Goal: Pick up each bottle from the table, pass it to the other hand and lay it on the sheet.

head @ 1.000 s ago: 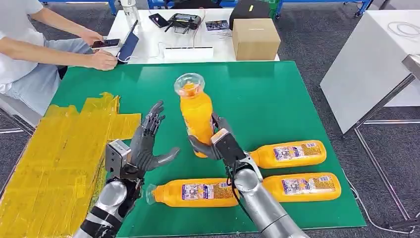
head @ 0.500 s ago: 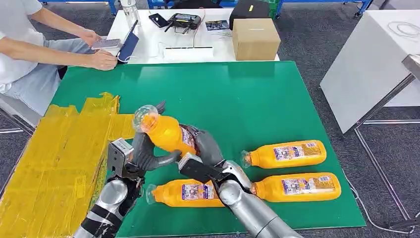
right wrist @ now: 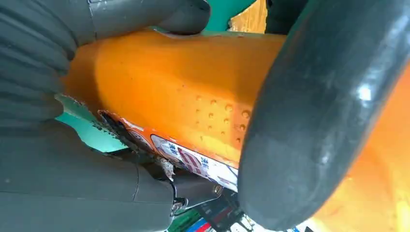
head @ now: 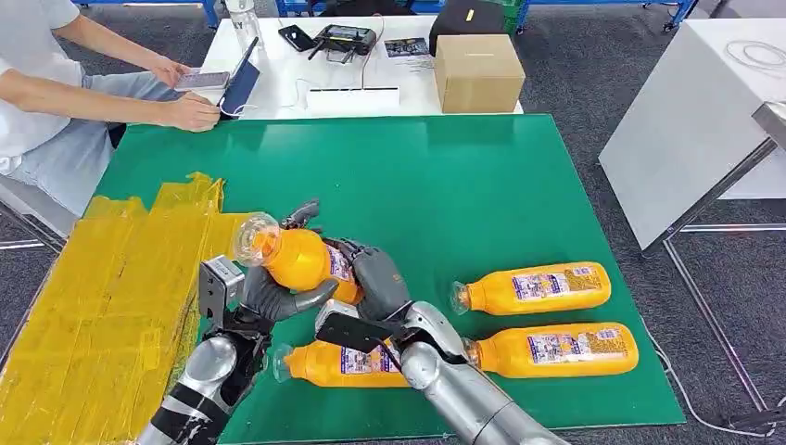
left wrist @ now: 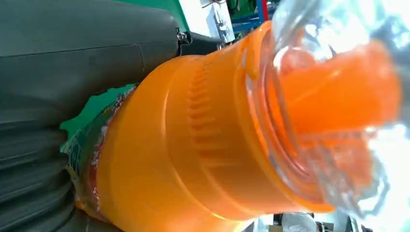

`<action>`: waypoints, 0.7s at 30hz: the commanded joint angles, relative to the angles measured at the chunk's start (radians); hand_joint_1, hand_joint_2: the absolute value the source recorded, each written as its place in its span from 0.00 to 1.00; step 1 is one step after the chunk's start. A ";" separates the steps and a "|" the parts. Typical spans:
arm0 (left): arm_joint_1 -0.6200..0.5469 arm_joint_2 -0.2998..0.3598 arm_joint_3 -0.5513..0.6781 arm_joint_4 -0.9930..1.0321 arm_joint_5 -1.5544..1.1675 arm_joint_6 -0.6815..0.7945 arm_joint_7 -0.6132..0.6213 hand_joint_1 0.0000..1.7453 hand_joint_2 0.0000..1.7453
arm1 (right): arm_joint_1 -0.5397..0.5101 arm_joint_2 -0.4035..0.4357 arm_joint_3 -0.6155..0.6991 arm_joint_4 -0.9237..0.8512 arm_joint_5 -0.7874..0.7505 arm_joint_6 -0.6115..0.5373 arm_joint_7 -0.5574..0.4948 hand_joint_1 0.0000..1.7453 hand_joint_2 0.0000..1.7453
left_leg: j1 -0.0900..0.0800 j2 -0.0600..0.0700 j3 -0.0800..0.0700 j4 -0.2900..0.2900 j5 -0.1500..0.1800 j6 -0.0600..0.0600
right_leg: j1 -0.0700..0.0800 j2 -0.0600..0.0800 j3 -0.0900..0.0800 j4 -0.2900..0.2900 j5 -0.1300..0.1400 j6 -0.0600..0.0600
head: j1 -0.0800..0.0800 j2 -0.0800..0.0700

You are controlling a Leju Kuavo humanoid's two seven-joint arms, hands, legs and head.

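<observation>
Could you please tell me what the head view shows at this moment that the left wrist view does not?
Head view alone: the yellow sheet, three bottles lying on the green table, the cardboard box, a seated person, and the right hand gripping the held bottle's base. Left wrist view alone: the ribbing below the neck and the clear cap close up. Both: the held bottle, tilted, cap towards the sheet, cradled by the left hand.
</observation>
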 commanded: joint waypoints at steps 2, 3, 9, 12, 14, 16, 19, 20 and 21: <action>-0.049 -0.008 0.014 0.064 0.006 -0.005 0.005 1.00 1.00 | -0.019 -0.008 0.047 0.068 -0.006 0.007 -0.008 1.00 1.00 | 0.001 -0.001 0.001 0.000 0.000 -0.001 | 0.001 -0.001 0.002 -0.001 0.000 -0.001 | 0.000 0.000; -0.049 -0.009 0.015 0.063 0.007 -0.005 0.004 1.00 1.00 | -0.018 -0.008 0.046 0.068 -0.008 0.007 -0.009 1.00 1.00 | 0.002 -0.002 0.002 0.000 -0.001 -0.001 | 0.002 -0.001 0.003 -0.002 -0.001 -0.001 | 0.000 0.000; -0.026 -0.032 0.066 0.038 0.058 0.037 -0.002 1.00 1.00 | -0.007 -0.007 0.022 0.057 -0.035 -0.006 -0.014 1.00 1.00 | 0.001 -0.001 0.002 -0.001 0.000 0.000 | 0.001 -0.001 0.003 -0.001 0.000 -0.001 | 0.000 0.000; -0.021 -0.037 0.087 0.024 0.082 0.056 0.000 1.00 1.00 | -0.004 -0.010 0.014 0.044 -0.043 -0.011 -0.016 1.00 1.00 | 0.001 -0.001 0.003 0.000 -0.001 -0.001 | 0.002 -0.001 0.004 -0.002 -0.001 -0.001 | 0.000 0.000; -0.019 -0.040 0.099 0.016 0.094 0.066 -0.002 1.00 1.00 | 0.001 -0.009 0.002 0.032 -0.053 -0.020 -0.020 1.00 1.00 | 0.001 -0.002 0.002 0.000 -0.001 -0.001 | 0.001 -0.001 0.003 -0.001 -0.001 -0.001 | 0.000 0.000; -0.015 -0.039 0.110 0.000 0.110 0.077 0.001 1.00 1.00 | 0.016 -0.011 -0.019 -0.005 -0.080 -0.031 -0.033 0.17 1.00 | 0.002 -0.002 0.004 0.000 -0.002 -0.001 | 0.002 -0.002 0.005 -0.002 -0.001 -0.002 | 0.000 0.000; -0.016 -0.040 0.122 -0.008 0.125 0.091 0.002 1.00 1.00 | 0.031 -0.016 -0.038 -0.050 -0.104 -0.043 -0.044 0.00 1.00 | 0.002 -0.002 0.002 0.000 -0.001 -0.001 | 0.002 -0.002 0.003 -0.001 -0.001 -0.001 | 0.000 0.000; -0.016 -0.039 0.127 -0.011 0.128 0.101 0.001 1.00 1.00 | 0.039 -0.020 -0.048 -0.075 -0.121 -0.044 -0.053 0.00 1.00 | 0.001 -0.002 0.001 0.000 -0.001 -0.001 | 0.001 -0.001 0.002 -0.001 -0.001 -0.001 | 0.000 0.000; -0.018 -0.036 0.129 -0.013 0.129 0.105 0.000 1.00 1.00 | 0.043 -0.022 -0.052 -0.089 -0.127 -0.047 -0.056 0.00 1.00 | 0.002 -0.002 0.002 0.000 -0.001 -0.001 | 0.002 -0.002 0.003 -0.001 -0.001 -0.002 | 0.000 0.000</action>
